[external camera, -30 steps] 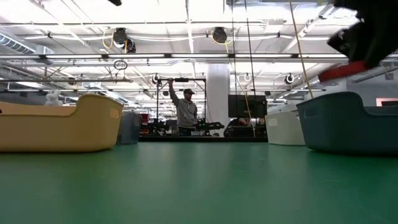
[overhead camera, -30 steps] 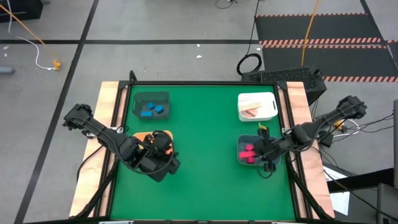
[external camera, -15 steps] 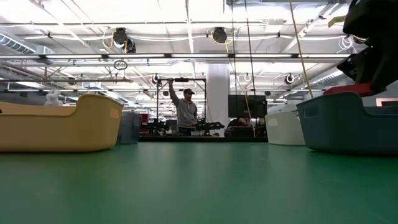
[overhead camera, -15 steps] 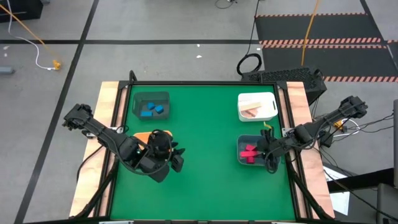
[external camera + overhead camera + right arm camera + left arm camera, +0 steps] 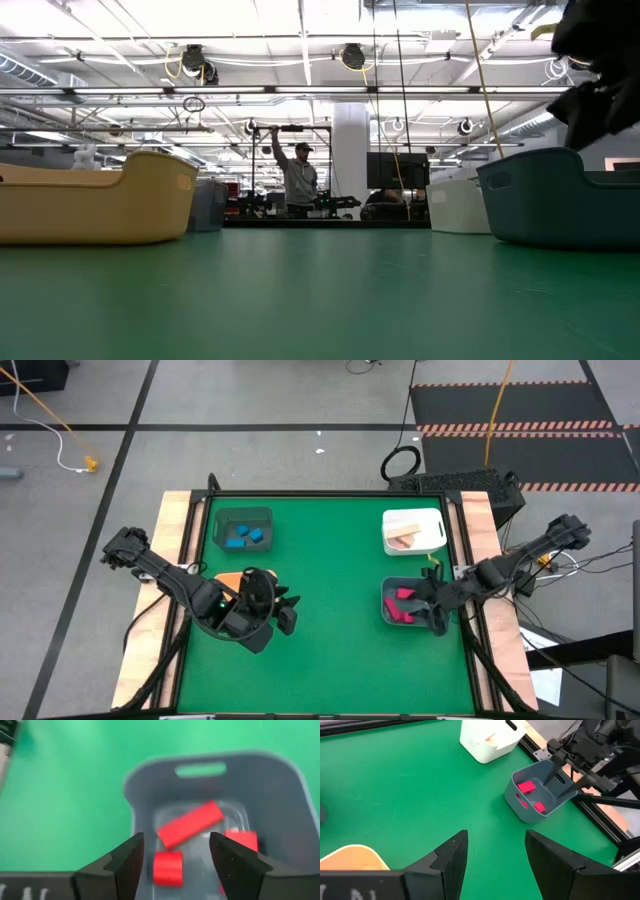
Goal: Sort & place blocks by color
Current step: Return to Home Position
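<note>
1. Red blocks (image 5: 190, 825) lie inside the grey-blue bin (image 5: 140, 785)
2. Right gripper (image 5: 176, 840) hangs spread, empty, just above them; left gripper (image 5: 496, 837), likewise spread, waits near the orange bin (image 5: 350, 857)
3. A low retreat could snag the grey-blue bin's rim and tip it

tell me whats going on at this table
Two robot arms are sorting small blocks into bins by colour. The right gripper hovers open and empty over the grey bin holding red blocks. The left gripper, also open and empty, hangs beside the orange bin. Blue blocks lie in the dark grey bin, tan blocks in the white bin.
</note>
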